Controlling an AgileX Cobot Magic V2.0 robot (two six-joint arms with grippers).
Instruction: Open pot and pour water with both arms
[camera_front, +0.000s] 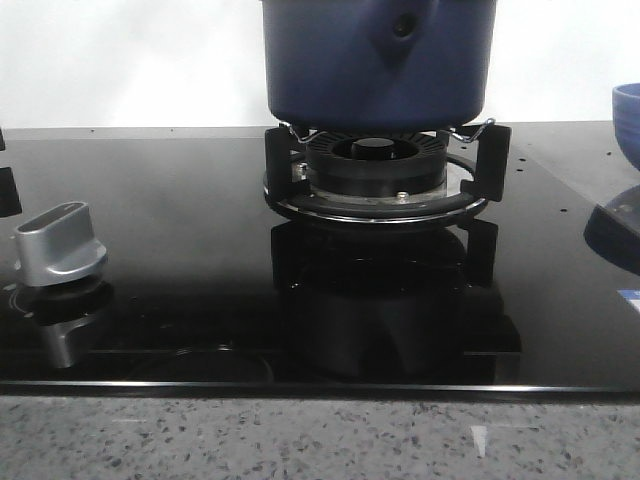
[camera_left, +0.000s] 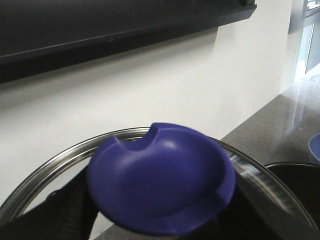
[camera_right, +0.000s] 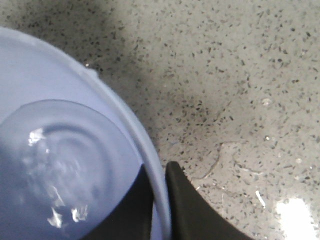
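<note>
Fingers (camera_right: 187, 207) of right gripper (camera_right: 160, 200) pinch bowl (camera_right: 65, 165) rim, water inside; left gripper (camera_left: 160, 220) clamps lid knob (camera_left: 162, 177). Pot (camera_front: 375, 60) on burner (camera_front: 375, 165), left of bowl.

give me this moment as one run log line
left gripper: shut on lid knob | right gripper: shut on bowl rim, water inside | pot: on burner

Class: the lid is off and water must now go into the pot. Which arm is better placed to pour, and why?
The right. Its pincer grips the rim of the bowl, which holds water. The left pincer holds the lid by its knob, so it seems occupied.
</note>
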